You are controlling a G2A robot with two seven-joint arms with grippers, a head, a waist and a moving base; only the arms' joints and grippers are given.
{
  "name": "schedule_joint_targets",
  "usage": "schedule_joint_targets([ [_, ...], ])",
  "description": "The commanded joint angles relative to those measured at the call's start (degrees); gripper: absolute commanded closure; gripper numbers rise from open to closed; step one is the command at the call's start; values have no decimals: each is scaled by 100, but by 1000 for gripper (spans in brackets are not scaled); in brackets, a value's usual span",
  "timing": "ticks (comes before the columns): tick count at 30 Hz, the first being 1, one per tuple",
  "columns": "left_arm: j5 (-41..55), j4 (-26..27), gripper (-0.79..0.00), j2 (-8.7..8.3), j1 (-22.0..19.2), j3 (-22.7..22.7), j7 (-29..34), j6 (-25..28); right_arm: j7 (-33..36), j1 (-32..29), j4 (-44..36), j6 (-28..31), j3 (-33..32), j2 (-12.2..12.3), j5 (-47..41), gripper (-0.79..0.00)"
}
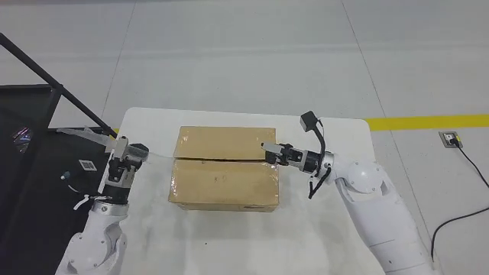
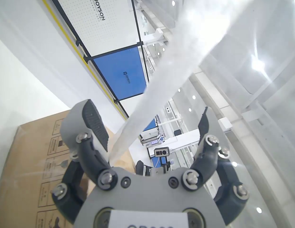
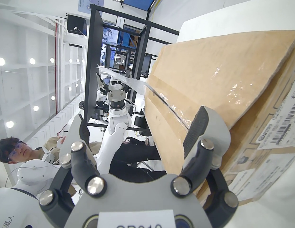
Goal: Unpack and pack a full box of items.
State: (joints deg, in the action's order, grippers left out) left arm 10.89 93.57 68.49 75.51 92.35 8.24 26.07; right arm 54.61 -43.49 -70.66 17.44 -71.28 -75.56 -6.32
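Note:
A brown cardboard box lies in the middle of the white table, its top flaps down and meeting at a seam. My left gripper is open beside the box's left end. A long strip of clear tape runs between its fingers and clings near one finger's base. My right gripper is open at the box's right end, one finger lying against the top flap by the seam. At the box's left end the tape strip leads off the seam to the left gripper.
A white shipping label is stuck on the box's right end. Left of the table are a black cloth with small items and a slanting black pole. Bare tabletop lies in front of the box.

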Motion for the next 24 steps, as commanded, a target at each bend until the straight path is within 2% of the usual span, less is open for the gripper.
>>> schedule_joint_targets([
  [1, -185, 211, -785, 9, 60, -21, -134, -101, -28, -64, -43, 88, -81, 23, -58, -785],
  [6, -657, 639, -785, 31, 133, -145, -327, -388, 4, -263, -173, 275, -342, 102, -246, -785],
  [14, -1396, 818, -785, 88, -34, -637, -480, -808, 108, -472, -226, 402, -578, 199, -445, -785],
  [24, -1939, 551, -785, 194, -524, -1379, -500, -1251, 216, -579, -95, 598, -760, 294, -680, -785],
])
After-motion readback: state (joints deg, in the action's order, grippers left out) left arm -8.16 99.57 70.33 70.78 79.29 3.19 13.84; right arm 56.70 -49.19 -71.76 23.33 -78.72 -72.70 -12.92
